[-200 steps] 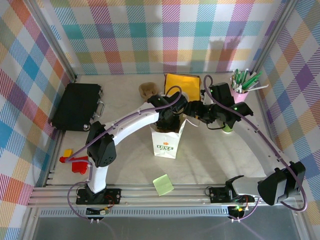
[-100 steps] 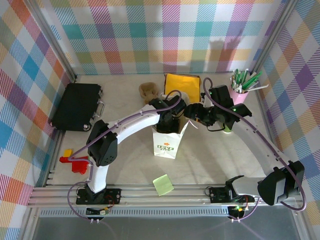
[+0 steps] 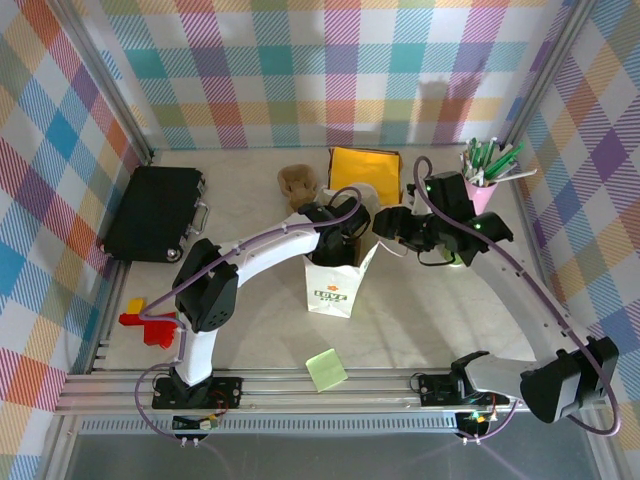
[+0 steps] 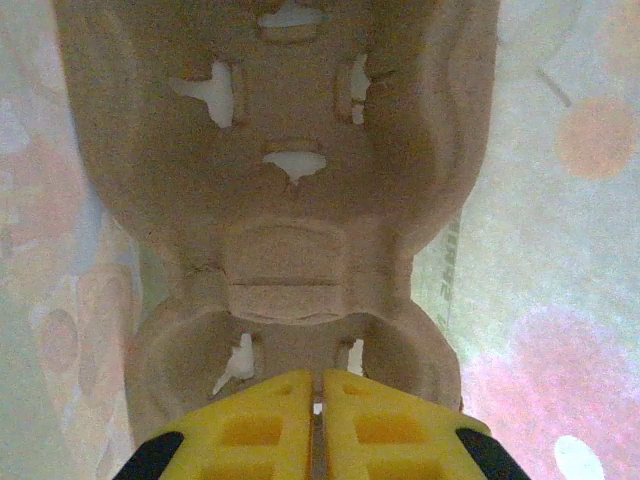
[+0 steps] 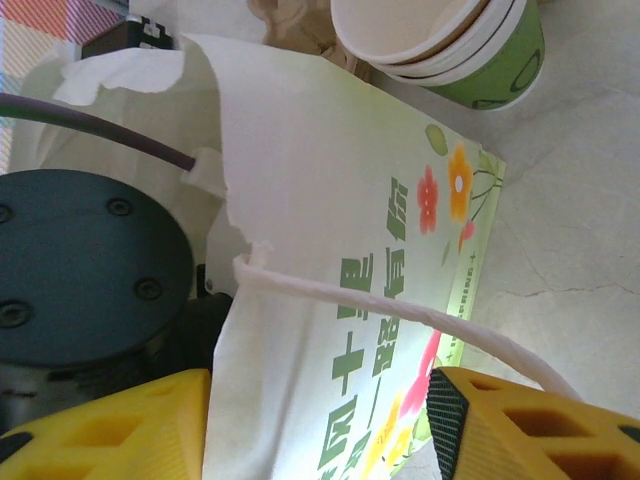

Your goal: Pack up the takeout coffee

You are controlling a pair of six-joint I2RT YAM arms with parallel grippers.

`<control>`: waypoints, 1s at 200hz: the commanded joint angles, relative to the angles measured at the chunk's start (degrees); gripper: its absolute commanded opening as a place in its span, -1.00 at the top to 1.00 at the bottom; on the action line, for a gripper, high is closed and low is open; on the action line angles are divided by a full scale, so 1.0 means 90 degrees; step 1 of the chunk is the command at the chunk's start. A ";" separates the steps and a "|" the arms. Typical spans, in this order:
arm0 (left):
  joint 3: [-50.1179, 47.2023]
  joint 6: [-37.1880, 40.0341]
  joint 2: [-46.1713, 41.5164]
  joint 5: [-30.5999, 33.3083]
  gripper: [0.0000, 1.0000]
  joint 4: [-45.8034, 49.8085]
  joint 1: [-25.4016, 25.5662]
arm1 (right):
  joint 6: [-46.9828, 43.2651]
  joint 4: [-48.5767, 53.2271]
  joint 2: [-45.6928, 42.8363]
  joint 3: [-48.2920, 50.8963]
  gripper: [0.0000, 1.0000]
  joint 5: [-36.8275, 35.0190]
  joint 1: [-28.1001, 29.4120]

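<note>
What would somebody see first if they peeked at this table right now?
The white flowery paper bag standing mid-table grabs the eye first, with the left arm reaching down into its open top. Inside, a brown pulp cup carrier lies under that arm's shut yellow jaws. Just beyond the bag stands a cream-and-green paper cup with its lid on.

My left gripper [image 4: 318,380] is yellow. Cup carrier [image 4: 280,200]: brown pulp. Paper bag [image 5: 330,220]: white, green lettering, red and orange flowers. Takeout coffee cup [image 5: 495,65], upper right of frame: cream rim, green band.
</note>
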State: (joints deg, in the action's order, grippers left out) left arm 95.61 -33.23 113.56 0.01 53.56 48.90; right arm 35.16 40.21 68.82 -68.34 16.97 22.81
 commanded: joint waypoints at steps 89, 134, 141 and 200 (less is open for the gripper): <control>-0.0335 0.0001 0.0192 -0.0099 0.79 -0.0203 -0.0071 | 0.0087 -0.0044 -0.0477 -0.0005 -0.19 0.0077 -0.0031; -0.0370 0.0005 0.0341 -0.0138 0.80 -0.0331 -0.0077 | 0.0090 0.0013 -0.0556 -0.0102 -0.20 0.0097 -0.0031; -0.0386 0.0007 0.0346 -0.0138 0.80 -0.0345 -0.0082 | 0.0098 0.0022 -0.0566 -0.0103 -0.21 0.0106 -0.0035; -0.0524 -0.0008 0.0395 -0.0087 0.82 -0.0472 -0.0131 | 0.0141 -0.0004 -0.0731 -0.0132 -0.21 0.0048 -0.0033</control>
State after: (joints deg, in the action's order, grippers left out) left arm 92.42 -33.23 116.25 -0.60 50.09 48.58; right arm 35.62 40.10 63.88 -68.36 17.04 22.81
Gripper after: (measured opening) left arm 0.094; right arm 0.606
